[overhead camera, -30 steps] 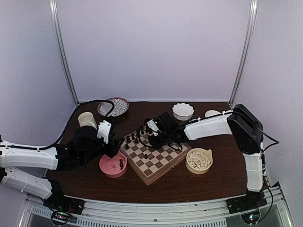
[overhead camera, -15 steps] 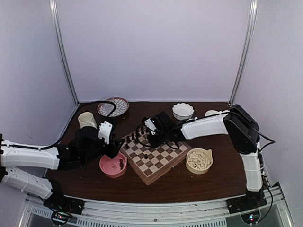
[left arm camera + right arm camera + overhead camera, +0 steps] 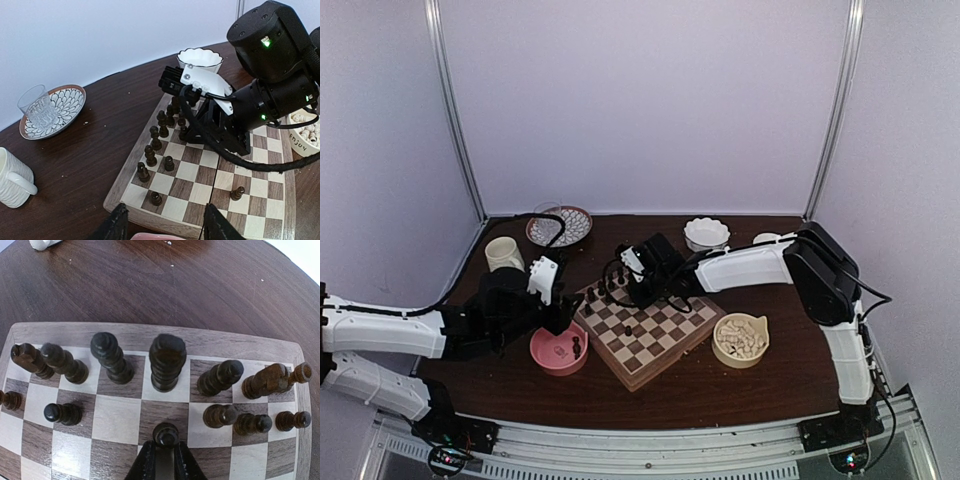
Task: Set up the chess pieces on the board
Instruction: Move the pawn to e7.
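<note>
The board (image 3: pixel 665 330) lies askew mid-table. Dark chess pieces (image 3: pixel 150 155) stand in two rows along its far-left side, seen close in the right wrist view as a tall back row (image 3: pixel 166 362) and shorter pawns (image 3: pixel 62 413). My right gripper (image 3: pixel 165 446) reaches over those rows, fingers pressed on either side of a dark pawn (image 3: pixel 165 433) that stands on a dark square. A lone dark pawn (image 3: pixel 238 192) stands mid-board. My left gripper (image 3: pixel 167 227) hovers open over the board's near-left corner, holding nothing.
A pink bowl (image 3: pixel 558 348) with a dark piece in it sits left of the board. A cream bowl of white pieces (image 3: pixel 740 340) sits on the right. Behind are a white fluted bowl (image 3: pixel 706 234), a cup (image 3: pixel 503 253) and a patterned plate with a glass (image 3: pixel 560 225).
The right arm has shifted a little left along the piece rows and its fingers have closed in on the pawn. The left arm has stayed where it was.
</note>
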Robot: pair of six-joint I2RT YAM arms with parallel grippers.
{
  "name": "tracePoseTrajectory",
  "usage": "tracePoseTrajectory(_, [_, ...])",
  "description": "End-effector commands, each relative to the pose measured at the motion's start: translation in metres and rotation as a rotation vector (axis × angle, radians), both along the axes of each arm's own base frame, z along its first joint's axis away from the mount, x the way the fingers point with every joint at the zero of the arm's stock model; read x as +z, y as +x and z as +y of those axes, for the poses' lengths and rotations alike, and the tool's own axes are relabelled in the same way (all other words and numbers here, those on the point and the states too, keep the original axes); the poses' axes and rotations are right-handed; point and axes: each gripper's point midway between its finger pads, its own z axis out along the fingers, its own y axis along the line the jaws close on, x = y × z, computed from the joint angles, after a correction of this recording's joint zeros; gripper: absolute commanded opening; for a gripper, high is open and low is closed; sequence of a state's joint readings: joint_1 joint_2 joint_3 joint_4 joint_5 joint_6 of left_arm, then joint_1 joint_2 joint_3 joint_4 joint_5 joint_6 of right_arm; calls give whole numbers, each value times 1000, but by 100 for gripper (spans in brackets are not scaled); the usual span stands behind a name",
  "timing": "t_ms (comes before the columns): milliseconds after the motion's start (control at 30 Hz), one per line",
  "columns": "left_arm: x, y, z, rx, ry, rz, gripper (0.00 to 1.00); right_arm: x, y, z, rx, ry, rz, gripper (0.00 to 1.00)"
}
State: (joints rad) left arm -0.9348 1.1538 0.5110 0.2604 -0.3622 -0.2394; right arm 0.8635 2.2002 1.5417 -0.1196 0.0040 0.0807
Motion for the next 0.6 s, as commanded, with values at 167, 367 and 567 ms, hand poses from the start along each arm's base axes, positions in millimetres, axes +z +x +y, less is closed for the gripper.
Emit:
tracePoseTrajectory(167, [13, 6, -4, 6, -21, -23, 52, -16, 6, -2, -12, -43, 16, 15])
tracePoseTrajectory(367, [13, 6, -4, 5, -22, -22, 52, -17, 6, -1, -6, -41, 21, 15])
tracePoseTrajectory(567, [12, 6, -5, 5, -16, -20, 52, -18, 7, 3, -1, -41, 29, 16])
